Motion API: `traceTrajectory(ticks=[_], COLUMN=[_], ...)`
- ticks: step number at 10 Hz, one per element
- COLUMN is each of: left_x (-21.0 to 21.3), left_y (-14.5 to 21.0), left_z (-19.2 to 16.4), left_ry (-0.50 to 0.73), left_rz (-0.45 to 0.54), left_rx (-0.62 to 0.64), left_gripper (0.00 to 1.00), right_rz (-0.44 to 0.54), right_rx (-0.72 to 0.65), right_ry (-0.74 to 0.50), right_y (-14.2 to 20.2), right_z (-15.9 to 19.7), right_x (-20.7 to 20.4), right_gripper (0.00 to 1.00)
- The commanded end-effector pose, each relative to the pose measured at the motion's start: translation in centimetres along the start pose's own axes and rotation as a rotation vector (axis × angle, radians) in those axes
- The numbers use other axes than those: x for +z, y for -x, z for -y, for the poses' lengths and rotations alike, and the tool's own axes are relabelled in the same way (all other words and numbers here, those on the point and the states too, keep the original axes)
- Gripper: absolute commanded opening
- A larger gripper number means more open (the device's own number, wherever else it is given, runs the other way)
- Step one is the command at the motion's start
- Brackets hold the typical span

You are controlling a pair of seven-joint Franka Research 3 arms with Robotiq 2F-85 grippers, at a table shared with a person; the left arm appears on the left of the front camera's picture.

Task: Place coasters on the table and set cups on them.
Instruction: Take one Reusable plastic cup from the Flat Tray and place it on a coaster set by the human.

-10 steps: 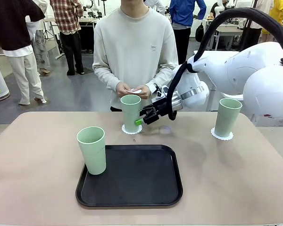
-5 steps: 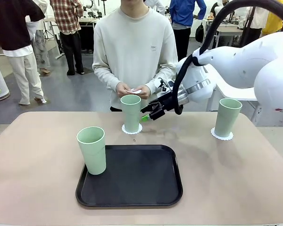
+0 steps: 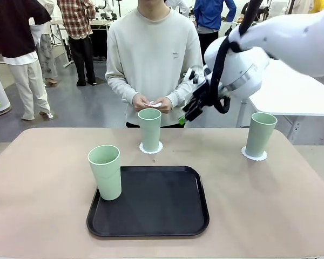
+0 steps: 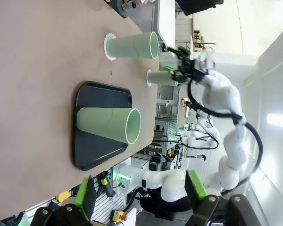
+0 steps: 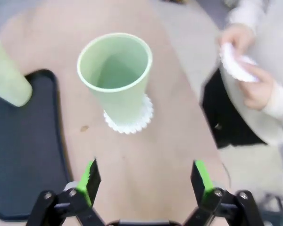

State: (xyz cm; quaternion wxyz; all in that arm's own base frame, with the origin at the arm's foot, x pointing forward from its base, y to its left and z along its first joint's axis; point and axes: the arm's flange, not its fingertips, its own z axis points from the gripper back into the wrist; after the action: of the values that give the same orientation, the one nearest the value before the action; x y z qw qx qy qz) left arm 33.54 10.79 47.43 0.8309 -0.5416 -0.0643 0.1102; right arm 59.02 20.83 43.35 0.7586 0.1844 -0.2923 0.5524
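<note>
Smooth grey floor, a white table at right, several standing people farther back.

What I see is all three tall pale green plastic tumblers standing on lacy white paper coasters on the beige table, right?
Not all. The front view shows only the middle tumbler and the right tumbler on lacy white paper coasters on the beige table; the third tumbler stands on the black rounded tray, without a coaster.

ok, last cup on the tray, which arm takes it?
Left, probably. The cup stands at the tray's left edge, with the open left end effector facing it. The right end effector hangs high by the person's hands.
</note>
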Motion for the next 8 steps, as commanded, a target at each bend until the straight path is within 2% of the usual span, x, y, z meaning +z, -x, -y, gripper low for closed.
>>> traceTrajectory(ticks=[1, 3, 4, 5, 7, 8], left_x=[-0.1, -0.1, -0.1, -0.1, -0.1, -0.1], left_y=[0.0, 0.0, 0.0, 0.0, 0.0, 0.0], left_z=[0.2, 0.2, 0.2, 0.2, 0.2, 0.2], left_ry=[0.022, 0.022, 0.022, 0.022, 0.022, 0.022], left_rz=[0.001, 0.001, 0.001, 0.001, 0.001, 0.001], left_rx=[-0.017, -0.017, -0.017, -0.017, -0.017, -0.017], left_gripper=[1.0, 1.0, 1.0, 1.0, 1.0, 1.0], right_rz=[-0.165, -0.188, -0.229, -0.267, -0.245, -0.26], right_rx=[-0.234, -0.491, -0.539, -0.549, -0.516, -0.53], right_ry=[0.139, 0.244, 0.242, 0.248, 0.176, 0.274], right_y=[-1.9, -3.0, -3.4, -3.6, -4.5, -2.0], right_z=[-3.9, -6.4, -7.7, -8.3, -8.1, -8.4], right_x=[5.3, 9.3, 9.9, 10.0, 9.9, 10.6], right_gripper=[1.0, 1.0, 1.0, 1.0, 1.0, 1.0])
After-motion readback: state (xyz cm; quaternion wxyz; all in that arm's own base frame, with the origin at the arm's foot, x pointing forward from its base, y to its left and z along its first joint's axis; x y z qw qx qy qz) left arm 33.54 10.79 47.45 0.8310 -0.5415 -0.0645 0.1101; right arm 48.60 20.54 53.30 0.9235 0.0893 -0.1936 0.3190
